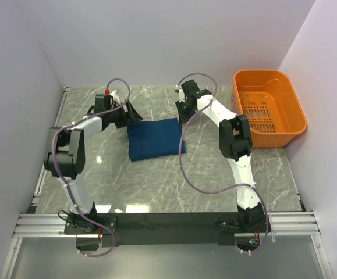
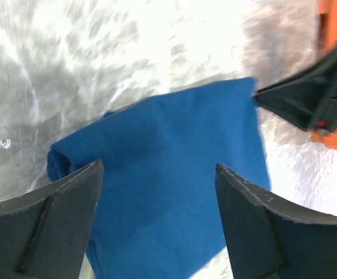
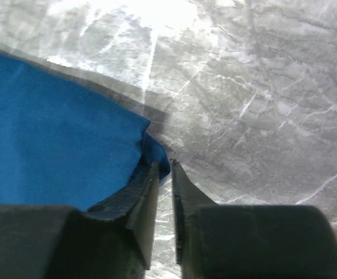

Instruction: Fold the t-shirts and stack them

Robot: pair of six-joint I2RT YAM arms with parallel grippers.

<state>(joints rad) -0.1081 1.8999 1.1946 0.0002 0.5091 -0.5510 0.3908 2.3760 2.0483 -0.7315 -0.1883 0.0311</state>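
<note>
Left gripper (image 2: 158, 168) hangs wide open, nothing between its fingers, over the side of the folded dark blue t-shirt (image 1: 153, 139) that lies farthest from the orange basket (image 1: 271, 138). That shirt rests flat on the grey marble table (image 1: 215, 174), well apart from the basket. At the shirt's far corner on the basket side, the right gripper (image 3: 164, 164) has its jaws drawn nearly together with only a thin slit between them. Whether they pinch any cloth cannot be told.
</note>
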